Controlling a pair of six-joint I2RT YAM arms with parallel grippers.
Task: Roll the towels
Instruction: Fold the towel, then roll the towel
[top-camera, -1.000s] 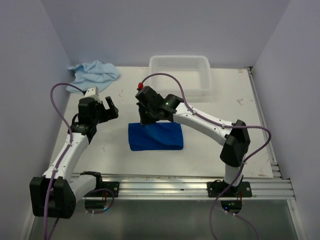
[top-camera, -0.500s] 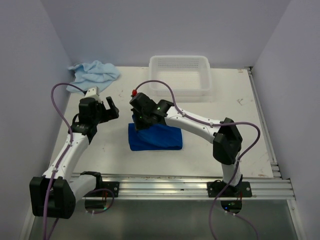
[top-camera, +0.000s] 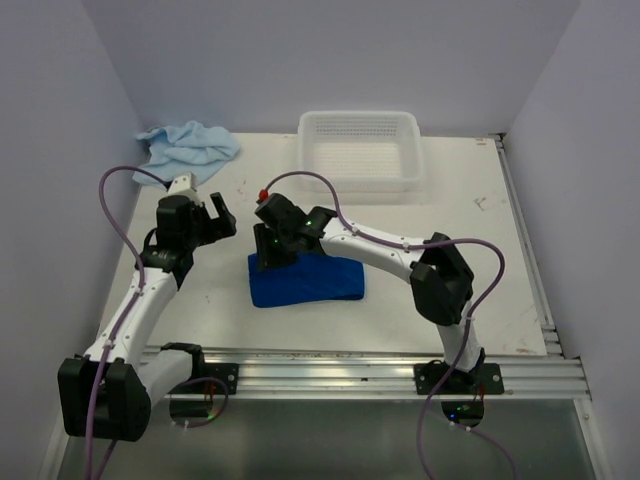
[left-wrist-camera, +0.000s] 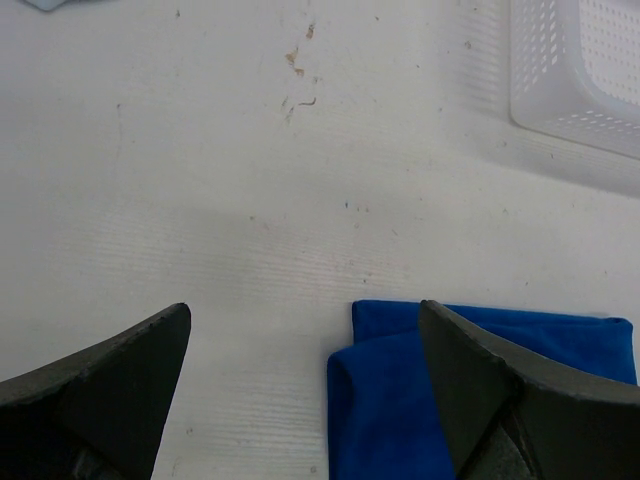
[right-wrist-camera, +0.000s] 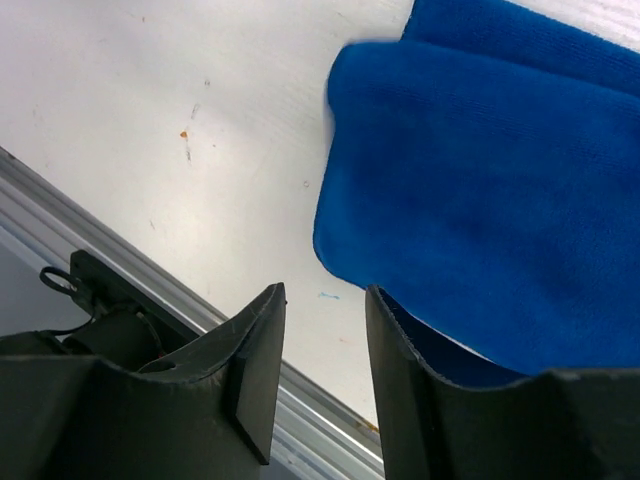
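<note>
The dark royal blue towel (top-camera: 312, 281) lies folded on the table in front of the arms, its left end skewed outward. My right gripper (top-camera: 268, 254) is low over that left end. In the right wrist view its jaws (right-wrist-camera: 325, 292) stand partly open with only bare table between them, and the towel (right-wrist-camera: 480, 190) lies just beyond and against the outside of one finger. My left gripper (top-camera: 222, 215) hovers wide open to the left of the towel (left-wrist-camera: 385, 400), holding nothing (left-wrist-camera: 305, 305). The pale sky blue towel (top-camera: 188, 146) is crumpled at the far left corner.
A white perforated basket (top-camera: 408, 165) stands at the back centre, its corner also showing in the left wrist view (left-wrist-camera: 580, 80). The aluminium rail (top-camera: 350, 365) runs along the near table edge. Walls close in the left, back and right sides.
My right gripper slid left along the dark blue towel to its left end and opened its jaws. The towel's left end got pulled outward. The left arm stayed still.
</note>
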